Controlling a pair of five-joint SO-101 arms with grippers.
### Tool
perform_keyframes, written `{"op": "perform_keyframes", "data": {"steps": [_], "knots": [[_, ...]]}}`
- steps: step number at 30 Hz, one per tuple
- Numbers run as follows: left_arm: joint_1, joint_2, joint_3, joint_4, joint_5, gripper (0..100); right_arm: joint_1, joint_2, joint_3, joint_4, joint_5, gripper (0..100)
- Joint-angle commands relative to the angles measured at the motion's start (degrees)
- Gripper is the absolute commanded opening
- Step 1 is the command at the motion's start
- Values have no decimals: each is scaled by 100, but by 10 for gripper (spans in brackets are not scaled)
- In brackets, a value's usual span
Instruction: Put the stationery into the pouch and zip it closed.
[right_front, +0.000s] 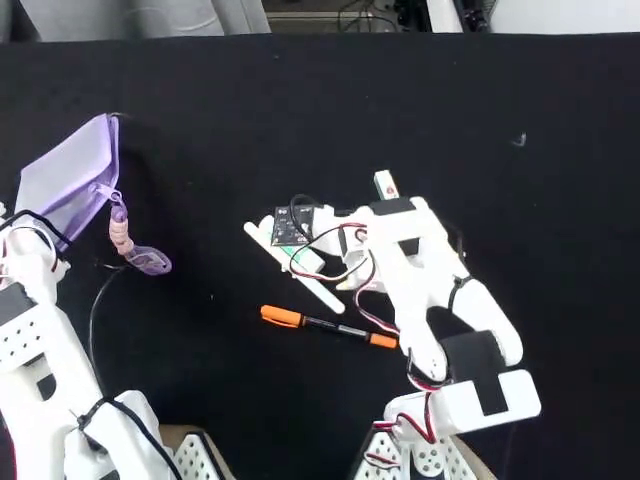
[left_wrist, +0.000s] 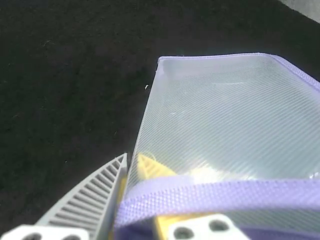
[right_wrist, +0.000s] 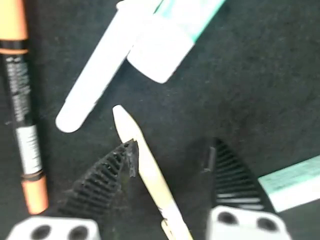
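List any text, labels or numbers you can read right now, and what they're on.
Print on the orange marker, along its black barrel and white band: too blurred to read.
No text can be read on the pouch, the white stick or the green-and-white tube.

The orange marker (right_front: 328, 327) lies on the black table (right_front: 500, 120). Just beyond it sit a white stick (right_front: 290, 265) and the right arm (right_front: 420, 270). Well to its left is the purple pouch (right_front: 65, 185), seemingly held by the left arm (right_front: 35, 330).
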Motion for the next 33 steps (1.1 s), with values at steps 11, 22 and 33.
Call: {"op": "perform_keyframes", "data": {"steps": [11, 22, 33], "knots": [[-84, -53, 119, -88, 62, 29, 70, -1420, -4, 1152, 62, 194], [-22, -53, 119, -62, 62, 29, 70, -189, 532, -835, 35, 191], [110, -53, 84, -53, 62, 29, 88, -31, 110, -844, -273, 33]]}}
